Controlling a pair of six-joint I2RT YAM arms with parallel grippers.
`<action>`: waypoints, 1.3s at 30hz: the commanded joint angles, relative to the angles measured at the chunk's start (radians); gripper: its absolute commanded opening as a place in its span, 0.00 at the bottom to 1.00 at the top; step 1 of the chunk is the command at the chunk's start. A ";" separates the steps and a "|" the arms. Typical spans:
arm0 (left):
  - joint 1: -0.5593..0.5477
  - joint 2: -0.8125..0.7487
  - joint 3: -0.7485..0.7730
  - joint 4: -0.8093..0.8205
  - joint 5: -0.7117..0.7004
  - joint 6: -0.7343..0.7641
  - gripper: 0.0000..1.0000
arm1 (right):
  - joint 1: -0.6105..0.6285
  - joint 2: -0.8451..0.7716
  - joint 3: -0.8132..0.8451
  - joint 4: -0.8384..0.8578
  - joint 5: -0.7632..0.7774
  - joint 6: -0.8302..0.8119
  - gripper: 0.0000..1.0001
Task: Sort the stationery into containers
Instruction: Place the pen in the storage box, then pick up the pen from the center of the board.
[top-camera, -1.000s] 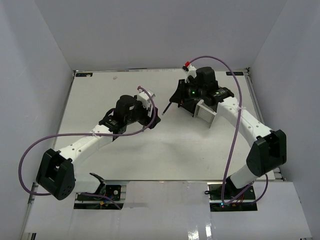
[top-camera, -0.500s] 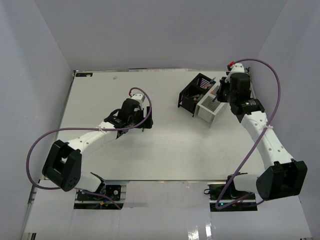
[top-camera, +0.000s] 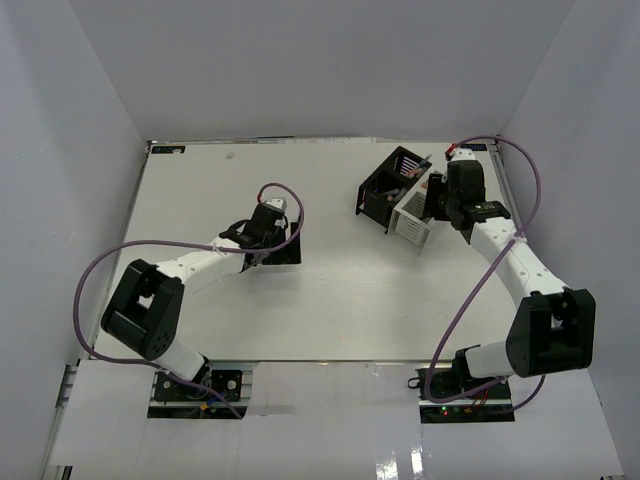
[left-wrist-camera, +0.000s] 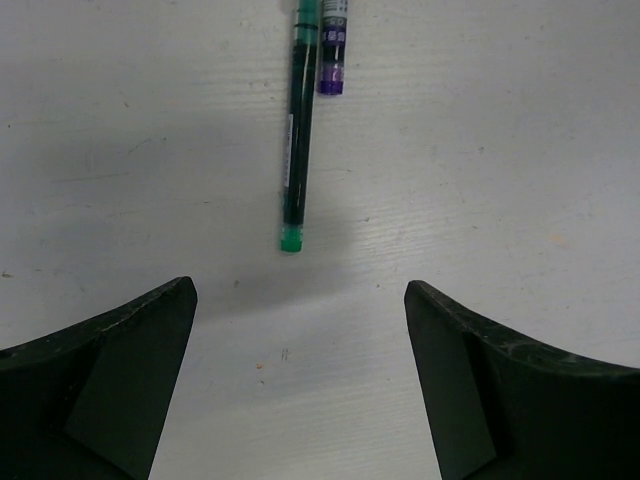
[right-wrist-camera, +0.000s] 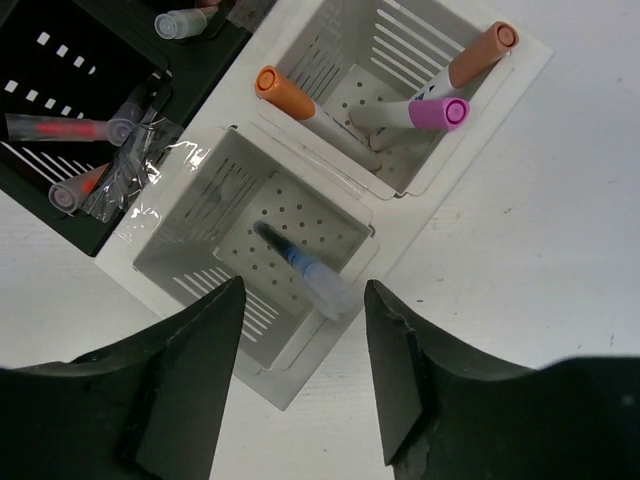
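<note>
Pen: light, rigid, slick

On the table (left-wrist-camera: 500, 150) the green pen (left-wrist-camera: 296, 130) lies flat ahead of the left gripper (left-wrist-camera: 298, 290), jaws apart, empty. It probably rolls; pinch mid-barrel, crosswise. The right gripper (right-wrist-camera: 303, 290) gapes empty over the white container (right-wrist-camera: 215, 215)

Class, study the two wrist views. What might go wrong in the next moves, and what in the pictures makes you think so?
1. The green pen lies right beside a purple-tipped pen; the open left gripper may catch or nudge both when it closes.
2. The blue pen leans on the near rim of the white container, between the fingers of the open right gripper; lifting away might snag it and tip it out.
</note>
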 joint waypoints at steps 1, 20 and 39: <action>0.005 0.023 0.036 -0.019 -0.035 -0.013 0.96 | -0.007 -0.040 0.003 0.055 0.010 -0.005 0.59; 0.010 0.241 0.167 -0.023 -0.052 0.050 0.48 | -0.007 -0.244 -0.014 0.050 -0.049 -0.009 0.89; 0.008 -0.050 0.039 -0.031 -0.075 0.095 0.00 | 0.057 -0.134 0.116 0.052 -0.486 0.005 0.92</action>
